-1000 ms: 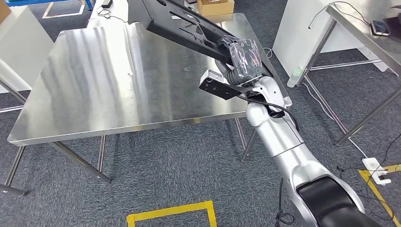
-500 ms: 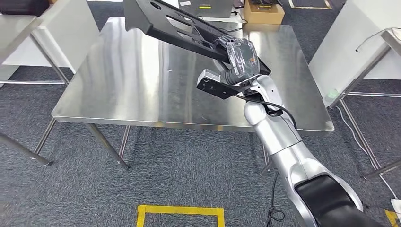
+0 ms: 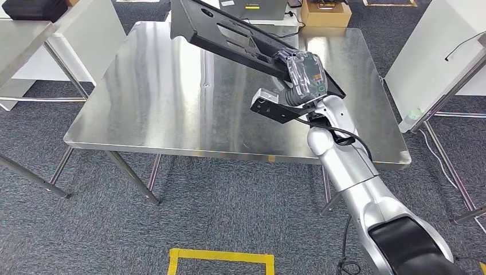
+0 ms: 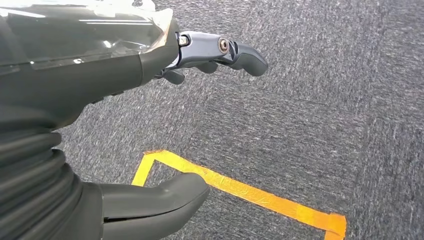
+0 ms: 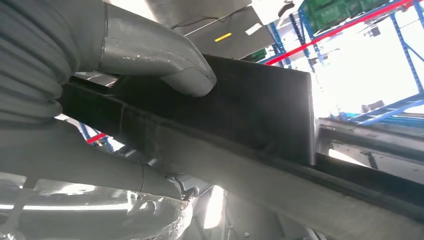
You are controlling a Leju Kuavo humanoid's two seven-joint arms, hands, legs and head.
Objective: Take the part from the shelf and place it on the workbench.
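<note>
While the right hand (image 3: 301, 74) grips the long black part (image 3: 229, 35) by its near end, the part stretches away from the robot, raised above the stainless-steel workbench (image 3: 149, 97) and slanting up toward the bench's far left side — not resting on the surface. In the right wrist view the grey thumb (image 5: 165, 60) presses on the part's dark flat face (image 5: 250, 110) and the fingers (image 5: 100, 165) wrap underneath, so the hold is a firm clasp around the panel's edge. The silver right arm (image 3: 349, 172) reaches in from below right, a black cable looped at its wrist.

The left hand (image 4: 150, 125) hangs over grey carpet (image 4: 325, 100), holding nothing; its thumb (image 4: 160, 197) and fingers (image 4: 220, 50) are spread well apart, with an orange tape corner (image 4: 240, 190) on the floor beneath.

A yellow tape outline (image 3: 220, 258) marks the carpet in front of the workbench. Beyond the bench's far edge sits a cardboard box (image 3: 325, 12), and a white cabinet (image 3: 430, 51) stands to the right — beside another metal table's legs (image 3: 444, 166).
</note>
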